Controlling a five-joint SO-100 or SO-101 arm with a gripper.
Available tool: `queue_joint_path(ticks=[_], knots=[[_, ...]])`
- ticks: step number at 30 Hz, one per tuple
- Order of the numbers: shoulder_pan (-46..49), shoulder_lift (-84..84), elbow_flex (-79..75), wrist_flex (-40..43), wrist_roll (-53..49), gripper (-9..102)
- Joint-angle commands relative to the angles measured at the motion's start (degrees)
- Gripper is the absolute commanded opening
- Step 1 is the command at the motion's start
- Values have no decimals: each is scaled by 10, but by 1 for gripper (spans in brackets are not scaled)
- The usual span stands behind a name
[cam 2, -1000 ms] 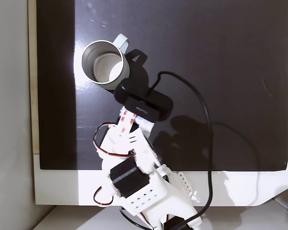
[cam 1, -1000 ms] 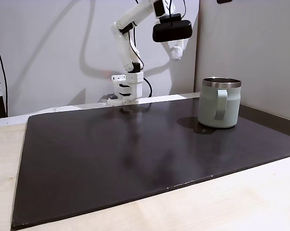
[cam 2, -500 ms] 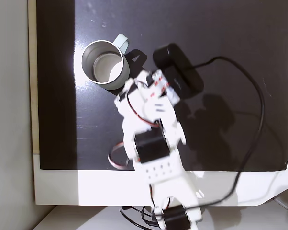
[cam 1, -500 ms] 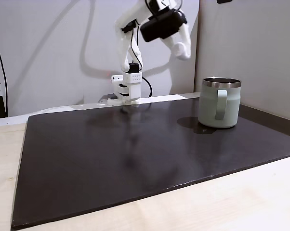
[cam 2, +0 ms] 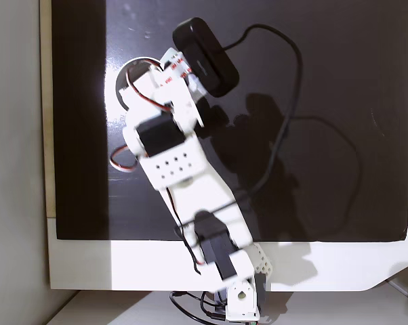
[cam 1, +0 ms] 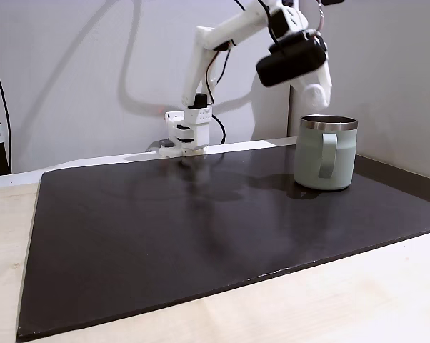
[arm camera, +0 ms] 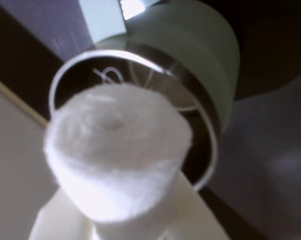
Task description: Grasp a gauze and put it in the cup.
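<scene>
The gauze (arm camera: 115, 155), a soft white roll, fills the foreground of the wrist view, and my gripper (arm camera: 125, 205) is shut on it, with white fingers (arm camera: 53, 220) showing at its lower sides. Right behind it is the open mouth of the cup (arm camera: 205, 50), sage green with a steel rim. In a fixed view from the side, my gripper (cam 1: 316, 93) hangs just above the rim of the cup (cam 1: 326, 153), which stands upright at the mat's right side. From above, the arm covers most of the cup (cam 2: 119, 88).
A black mat (cam 1: 165, 229) covers the table, with pale wood around it. The arm's base (cam 1: 186, 132) stands at the mat's far edge. A black camera (cam 1: 290, 61) and its cable ride on the wrist. A grey wall stands close behind the cup.
The arm has swung from near its base out to the cup, carrying the gauze. The gripper now hangs over the cup's mouth. The cup has not moved.
</scene>
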Motion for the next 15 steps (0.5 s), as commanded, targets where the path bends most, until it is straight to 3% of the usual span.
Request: queue_joint_path(ticks=[1,15], knots=[[-26,-41,-118,33,7,0],[-54,-178,-374,176,18,0]])
